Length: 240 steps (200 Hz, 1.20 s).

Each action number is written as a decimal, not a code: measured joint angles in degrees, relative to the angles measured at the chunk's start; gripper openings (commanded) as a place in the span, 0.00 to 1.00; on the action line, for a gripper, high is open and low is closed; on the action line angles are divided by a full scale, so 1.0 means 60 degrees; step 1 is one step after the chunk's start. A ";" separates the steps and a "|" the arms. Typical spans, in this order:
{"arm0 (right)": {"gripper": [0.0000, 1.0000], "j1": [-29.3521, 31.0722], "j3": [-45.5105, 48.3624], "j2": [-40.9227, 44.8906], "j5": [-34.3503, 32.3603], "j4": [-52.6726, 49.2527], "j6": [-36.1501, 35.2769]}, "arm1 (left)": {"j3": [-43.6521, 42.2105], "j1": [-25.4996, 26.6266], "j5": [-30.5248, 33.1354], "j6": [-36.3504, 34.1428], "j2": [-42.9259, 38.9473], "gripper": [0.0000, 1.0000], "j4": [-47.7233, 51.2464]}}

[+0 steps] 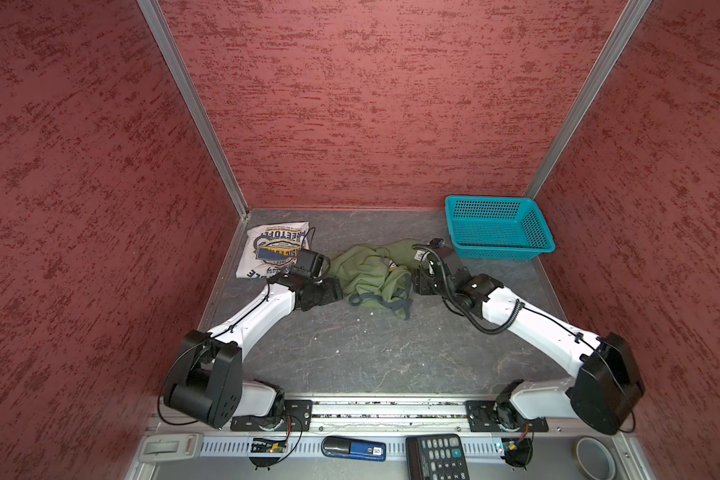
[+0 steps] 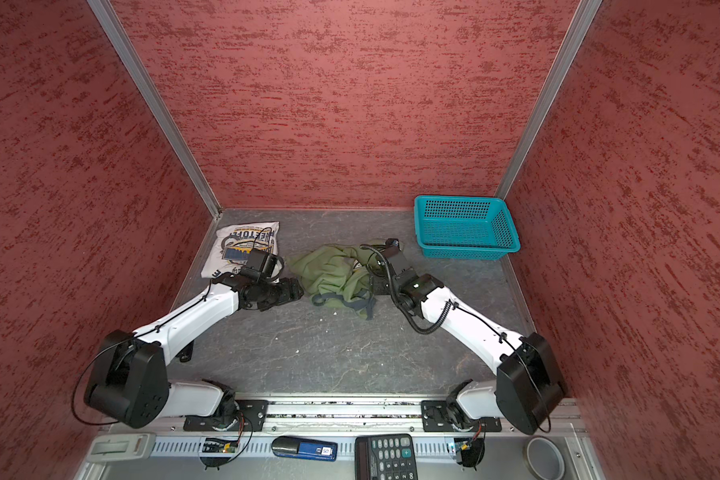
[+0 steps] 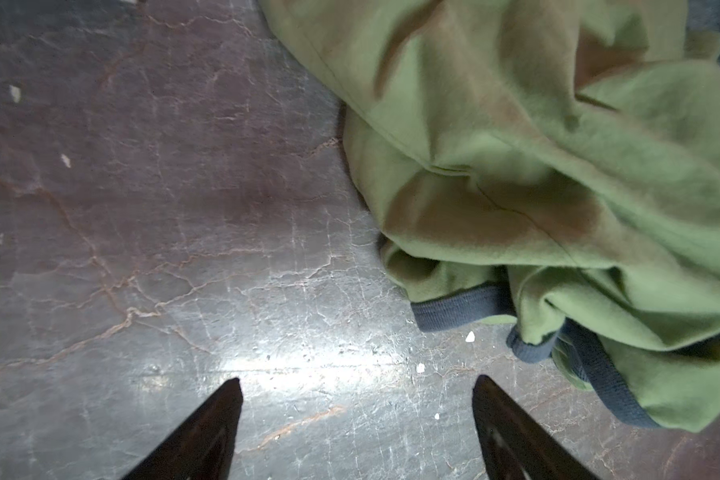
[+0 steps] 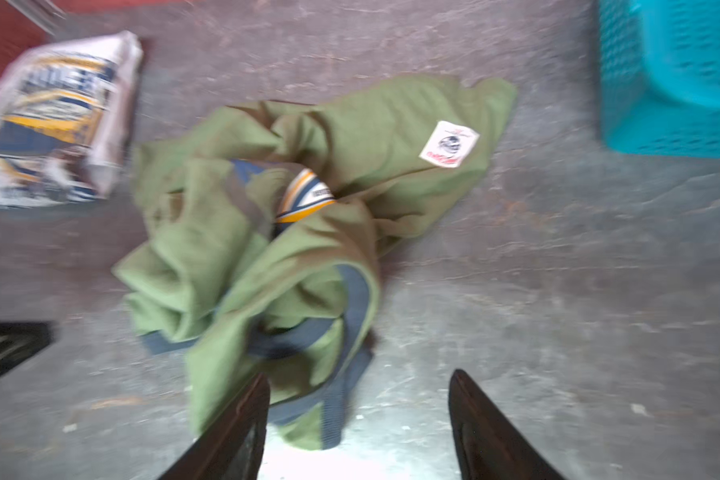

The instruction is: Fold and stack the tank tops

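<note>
Grey table (image 1: 350,357), red walls. Green top (image 1: 371,270) lies crumpled mid-frame, no clear long axis; white top (image 1: 267,245) folded, upper left. Left gripper (image 3: 358,382) wide open, empty, just left of the heap. Right gripper (image 4: 360,374) open, empty, just right and nearer: grey strap (image 4: 356,291) at its fingertips.

1. The left arm (image 1: 258,311) and right arm (image 1: 537,320) have smooth white shells with bulky black joint housings.
2. A black ribbed cable (image 1: 509,322) loops beside the right forearm.
3. The fingers (image 3: 208,428) are dark, tapering wedges.
</note>
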<state>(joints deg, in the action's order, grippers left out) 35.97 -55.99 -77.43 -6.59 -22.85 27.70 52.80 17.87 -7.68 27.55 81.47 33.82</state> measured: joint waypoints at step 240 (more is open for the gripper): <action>0.00 0.1045 0.1730 0.0998 -0.1366 0.0488 0.0718 | 0.4492 -0.0943 0.0885 0.1643 0.5501 0.64 -0.0211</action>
<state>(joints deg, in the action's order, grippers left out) 42.24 -45.60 -71.44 -14.79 -19.92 32.01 79.75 12.21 -2.37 37.41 114.48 32.56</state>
